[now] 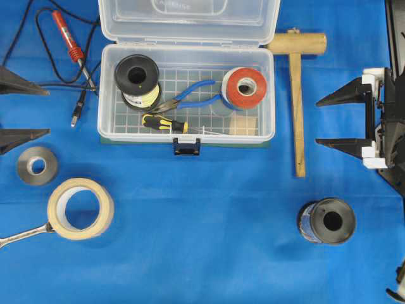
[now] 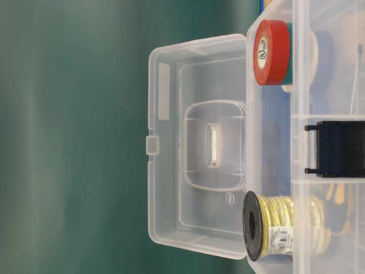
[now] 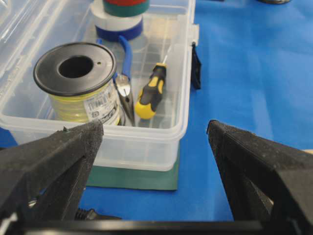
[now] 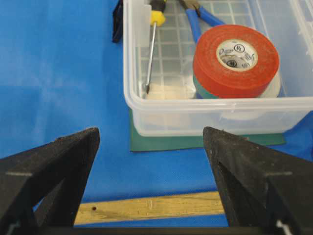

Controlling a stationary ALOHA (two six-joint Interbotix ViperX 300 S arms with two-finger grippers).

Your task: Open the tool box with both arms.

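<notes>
The tool box sits at the upper middle of the blue cloth, its lid swung fully back and its dark latch hanging at the front edge. Inside lie a wire spool, blue pliers, a screwdriver and a stack of tape. The left gripper waits at the left edge, fingers spread wide, holding nothing. The right gripper stands beside the mallet, equally wide and empty.
</notes>
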